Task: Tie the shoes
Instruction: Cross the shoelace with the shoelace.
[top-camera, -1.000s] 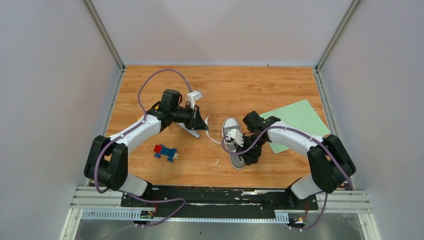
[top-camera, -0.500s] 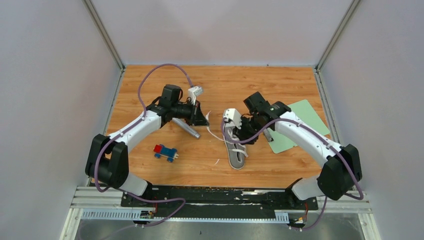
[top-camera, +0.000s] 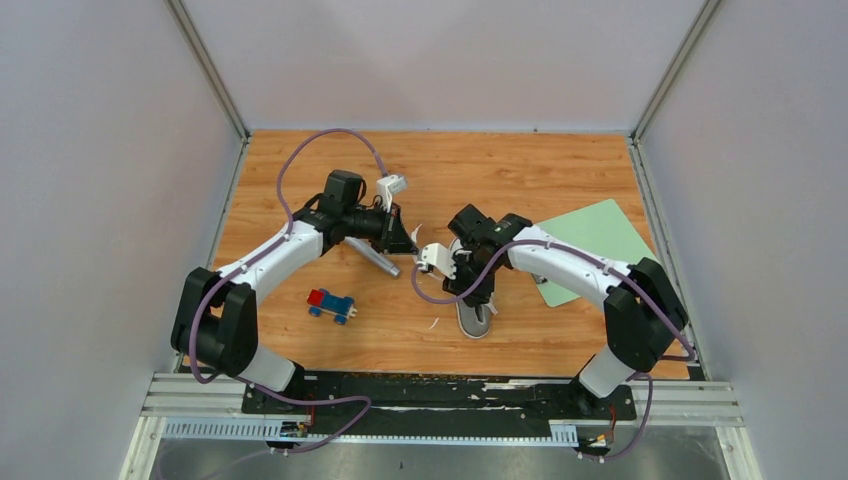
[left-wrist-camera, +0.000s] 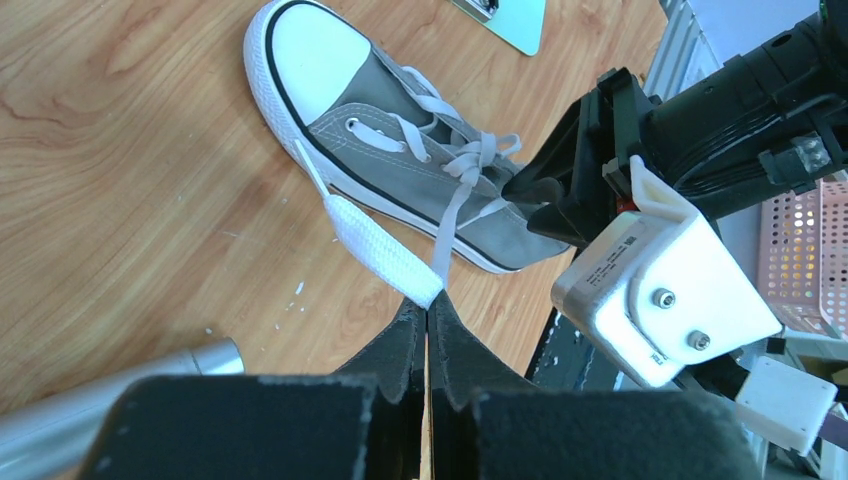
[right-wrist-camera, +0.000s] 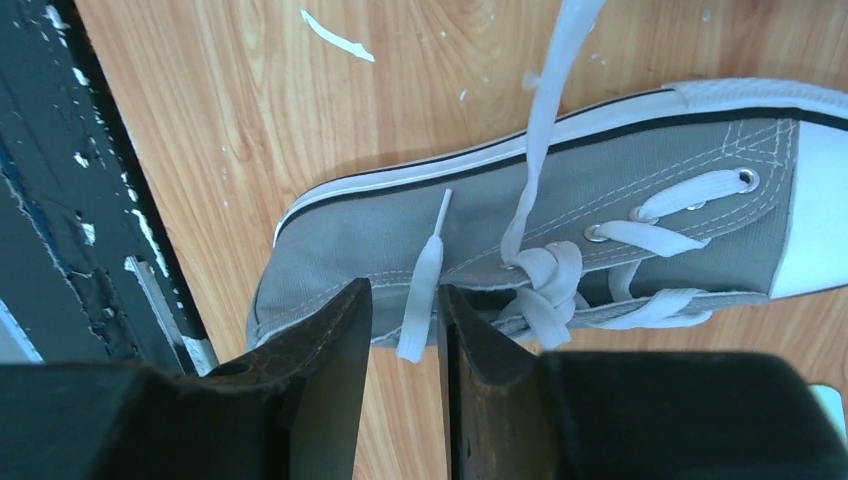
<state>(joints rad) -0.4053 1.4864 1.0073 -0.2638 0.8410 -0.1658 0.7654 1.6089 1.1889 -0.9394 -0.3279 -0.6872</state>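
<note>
Wooden desk (top-camera: 440, 170). Green mat (top-camera: 600, 235) at right. Grey sneaker (left-wrist-camera: 400, 150) mid-desk, just left of mat, under right arm. Left pincer (left-wrist-camera: 427, 305) pressed together, pinching flat white lace (left-wrist-camera: 375, 240) running from sneaker. Right pincer (right-wrist-camera: 403, 295) slightly spread beside sneaker's side, second lace tip (right-wrist-camera: 425, 265) loose between fingers.

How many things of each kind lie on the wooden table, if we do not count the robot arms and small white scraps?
Shoe: 1
Toy car: 1
Green board: 1
Metal tube: 1
Total: 4
</note>
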